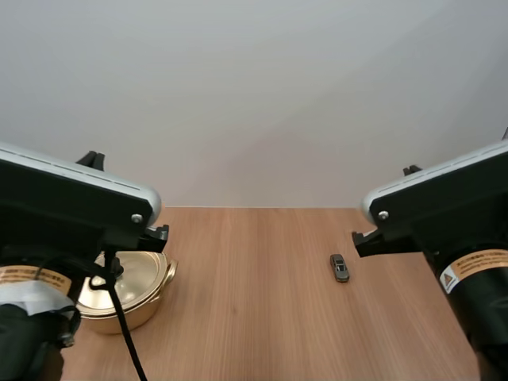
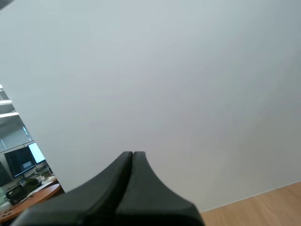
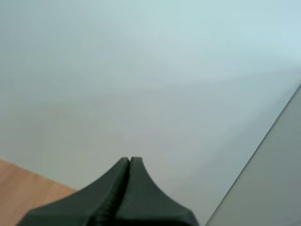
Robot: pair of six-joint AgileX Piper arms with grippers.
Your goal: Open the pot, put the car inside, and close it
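left claw (image 2: 132,155) together | right claw (image 3: 130,160) together | left arm (image 1: 63,198) overlaps pot (image 1: 139,279) | car (image 1: 340,267) unobstructed

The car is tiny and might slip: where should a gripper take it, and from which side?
Probably across its two long flanks at mid-body, coming straight down from above. The car sits low and upright on the table, its length running away from the arms' bases, so only its narrow width would fit between open jaws. The right gripper, shut at present, must open first.
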